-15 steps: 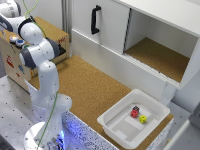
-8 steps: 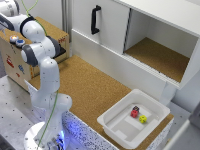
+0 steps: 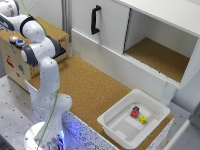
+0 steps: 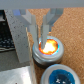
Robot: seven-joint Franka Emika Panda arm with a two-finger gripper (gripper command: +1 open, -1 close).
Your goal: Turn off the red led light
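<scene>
In the wrist view the red led light is a round button in a grey ring, glowing orange-red. My gripper stands directly over it, its fingertips close together at the button's near edge and holding nothing. A blue button sits beside the lit one and is not glowing. In the exterior view the arm reaches to the wooden box at the left, where a small button shows on top. The gripper itself is hidden behind the arm there.
A white cabinet with a black handle and an open compartment stands at the back. A white tray at the exterior view's right front holds a red block and a yellow block. A cork surface lies between.
The arm has shifted slightly further over the wooden box at the exterior view's left. Nothing else has moved.
</scene>
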